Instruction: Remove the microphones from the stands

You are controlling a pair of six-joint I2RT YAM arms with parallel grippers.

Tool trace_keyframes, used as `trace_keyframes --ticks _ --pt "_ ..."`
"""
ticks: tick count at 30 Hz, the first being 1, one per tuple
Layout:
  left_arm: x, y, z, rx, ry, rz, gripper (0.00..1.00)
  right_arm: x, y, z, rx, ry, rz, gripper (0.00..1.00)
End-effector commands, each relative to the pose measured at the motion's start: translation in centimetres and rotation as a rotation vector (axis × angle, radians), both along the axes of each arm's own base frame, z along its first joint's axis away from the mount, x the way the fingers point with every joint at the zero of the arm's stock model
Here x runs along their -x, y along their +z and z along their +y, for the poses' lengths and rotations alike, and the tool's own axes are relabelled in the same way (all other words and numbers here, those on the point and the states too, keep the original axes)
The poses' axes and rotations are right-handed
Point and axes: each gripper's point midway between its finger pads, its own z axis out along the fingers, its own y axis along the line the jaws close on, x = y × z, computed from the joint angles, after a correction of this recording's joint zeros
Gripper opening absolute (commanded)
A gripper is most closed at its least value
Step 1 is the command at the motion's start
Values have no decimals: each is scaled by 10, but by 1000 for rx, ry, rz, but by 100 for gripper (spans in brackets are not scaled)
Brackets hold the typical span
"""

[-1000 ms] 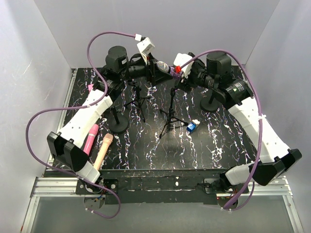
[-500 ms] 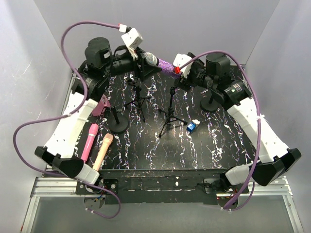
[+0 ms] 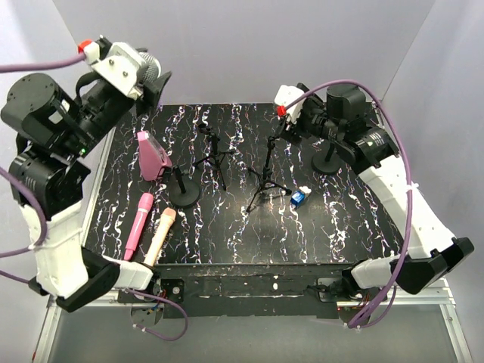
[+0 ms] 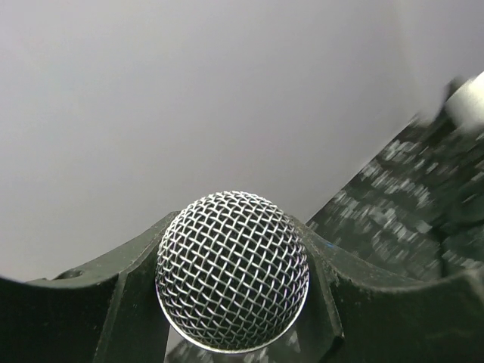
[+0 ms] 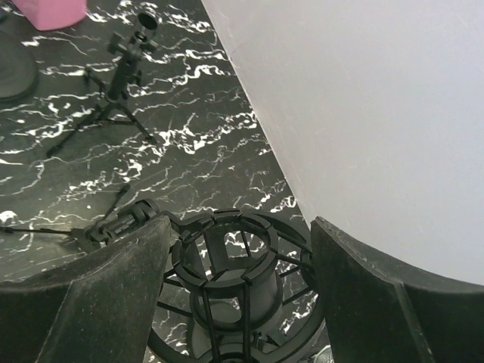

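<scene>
My left gripper point(image 3: 153, 78) is closed partway on the microphone point(image 4: 232, 265), jaws either side just below its mesh head. It is held high over the far-left corner, well apart from the tripod stand point(image 3: 266, 162). Judged rigid, moderately weighty and smooth-barrelled. The mesh would dent, so the grip belongs on the barrel. My left arm is reared upright, wrist turned rightward. My right gripper point(image 5: 238, 249) stands wide, straddling the empty shock mount point(image 5: 227, 302) at far right.
</scene>
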Motion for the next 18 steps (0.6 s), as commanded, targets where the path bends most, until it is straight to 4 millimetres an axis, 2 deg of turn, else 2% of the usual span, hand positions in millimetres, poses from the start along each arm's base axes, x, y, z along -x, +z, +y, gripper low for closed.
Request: trace_keyframes --ticks 1,3,6,8,13,18 --pt "-22 -69 65 -301 358 145 0 27 21 1 -61 67 10 81" --pt "-16 -95 82 -402 412 205 0 35 29 5 -82 101 3 82" --pt "-8 -140 128 -581 617 353 0 44 42 8 -103 135 -21 83" --pt "4 -172 155 -699 730 467 0 50 50 10 -114 160 -34 83" --pt "41 -245 191 -821 829 658 0 60 62 13 -142 194 -44 84" --pt "64 -310 211 -824 888 805 0 65 60 13 -147 207 -40 84"
